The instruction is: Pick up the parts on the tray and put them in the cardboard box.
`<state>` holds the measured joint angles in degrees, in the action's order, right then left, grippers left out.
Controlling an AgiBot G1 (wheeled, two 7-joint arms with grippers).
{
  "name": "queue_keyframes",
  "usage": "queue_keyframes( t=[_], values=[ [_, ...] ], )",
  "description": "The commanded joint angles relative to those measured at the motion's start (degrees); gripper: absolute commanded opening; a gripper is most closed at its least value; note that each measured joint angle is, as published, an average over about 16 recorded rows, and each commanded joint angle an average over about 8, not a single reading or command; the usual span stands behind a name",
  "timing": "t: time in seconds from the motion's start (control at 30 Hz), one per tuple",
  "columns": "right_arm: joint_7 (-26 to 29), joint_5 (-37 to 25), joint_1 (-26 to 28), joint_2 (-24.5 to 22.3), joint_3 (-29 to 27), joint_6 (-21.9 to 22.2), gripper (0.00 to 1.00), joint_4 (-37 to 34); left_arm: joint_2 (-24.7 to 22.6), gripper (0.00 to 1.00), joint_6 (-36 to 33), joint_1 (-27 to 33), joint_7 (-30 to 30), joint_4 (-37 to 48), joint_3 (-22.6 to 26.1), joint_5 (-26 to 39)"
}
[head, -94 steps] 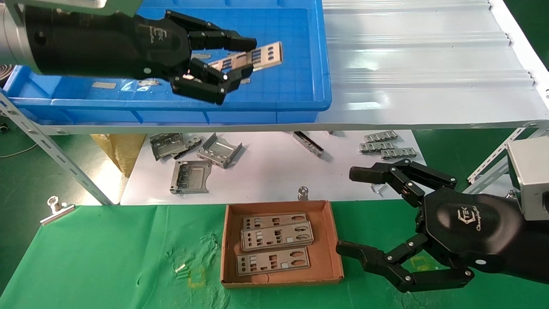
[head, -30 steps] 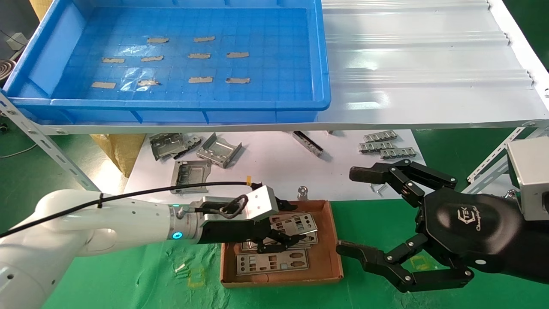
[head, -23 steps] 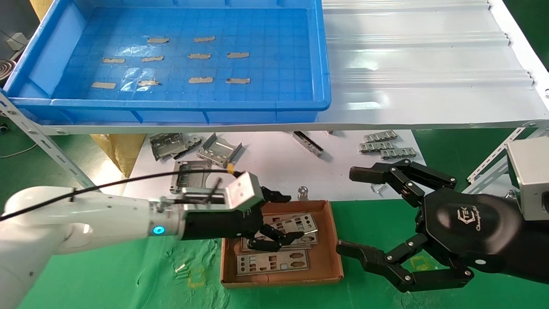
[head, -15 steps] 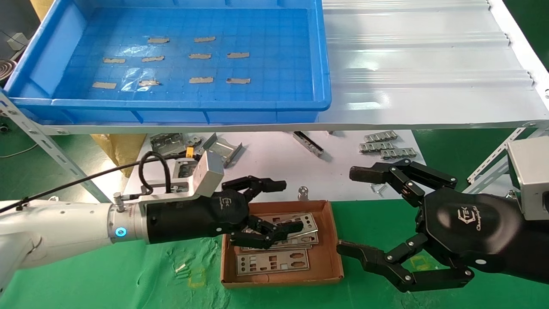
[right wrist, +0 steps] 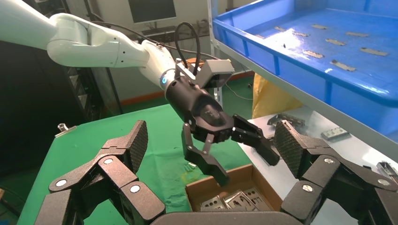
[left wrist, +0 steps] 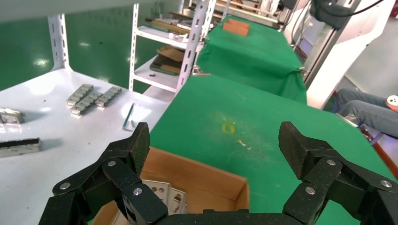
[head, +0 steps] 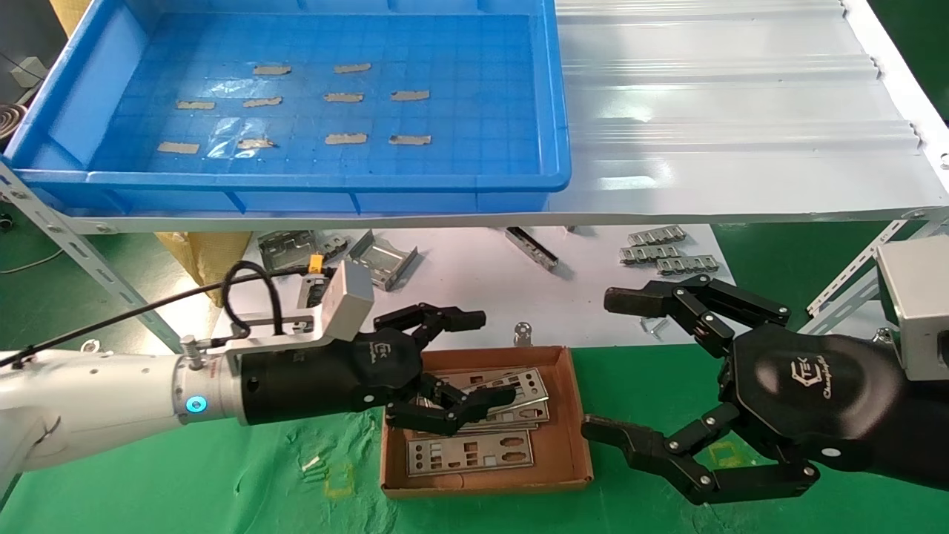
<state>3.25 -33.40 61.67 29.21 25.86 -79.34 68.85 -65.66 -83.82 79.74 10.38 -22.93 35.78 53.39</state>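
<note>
- Tray (head: pixel 552 111): on the upper shelf, holding only beige tape scraps (head: pixel 345 139) on its gridded floor; no plates visible inside. Pick-up side judged finished, as far as the head view shows.
- Right gripper (head: pixel 637 371): parked over the green cloth beside the box, fingers spread wide, holding nothing.
- Left gripper (head: pixel 474 360): above the left half of the box, fingers apart, nothing held; lower fingertip (head: pixel 500 395) over the top plate, contact not clear.
- Cardboard box (head: pixel 574 437): on the green cloth below the shelf, holding all plates in view.
- Plates (head: pixel 471 451): one flat at the near side, others stacked and overlapping at the far side, the top one (head: pixel 530 384) skewed. Exact count unclear.
- Brackets (head: pixel 382 259) and notched strips (head: pixel 663 256): on the white lower shelf, not part of the job.
- Remaining, by judgement: withdrawal of left arm only.
</note>
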Motion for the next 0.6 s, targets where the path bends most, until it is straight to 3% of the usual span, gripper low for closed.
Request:
queue_keyframes(
  t=[0.03,0.6],
  values=[
    [0.00,0.00,0.00,0.00,0.00,-0.01,1.00,0.00,0.81,1.00,-0.12,-0.48,-0.56,-1.28,-0.54,-0.36],
    [0.00,0.00,0.00,0.00,0.00,-0.01,1.00,0.00,10.23,1.00,-0.68,-6.07,-7.06,-16.88,-6.61,-3.89]
  ],
)
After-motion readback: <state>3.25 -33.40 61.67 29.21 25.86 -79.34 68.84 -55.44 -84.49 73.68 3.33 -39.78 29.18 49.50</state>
